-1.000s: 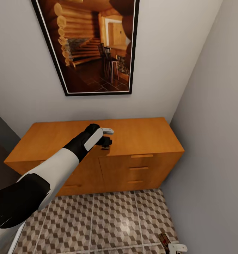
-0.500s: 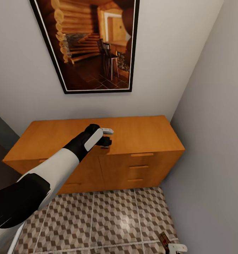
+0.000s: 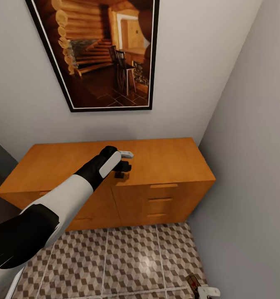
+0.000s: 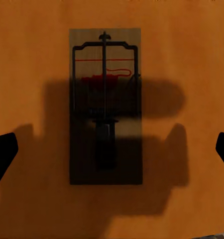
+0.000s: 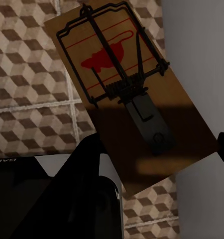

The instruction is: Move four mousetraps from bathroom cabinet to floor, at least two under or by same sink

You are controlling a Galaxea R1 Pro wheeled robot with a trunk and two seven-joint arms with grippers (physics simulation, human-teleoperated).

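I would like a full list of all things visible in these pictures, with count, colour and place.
Mousetrap on cabinet: one, brown, flat on the top, below the left hand.
Mousetrap in right hand: one, brown, above the floor.
Cabinet: one, orange-brown, against the back wall.
Bathroom floor: cube-pattern tiles, before the cabinet.
Framed picture: one, black frame, on the wall.
Left hand: open, over the cabinet top.
Right hand: shut on its mousetrap.

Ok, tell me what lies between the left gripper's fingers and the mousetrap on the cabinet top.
Nothing but bare cabinet top. In the left wrist view the mousetrap lies flat between the left gripper's spread fingertips, with only orange wood and shadow on either side.
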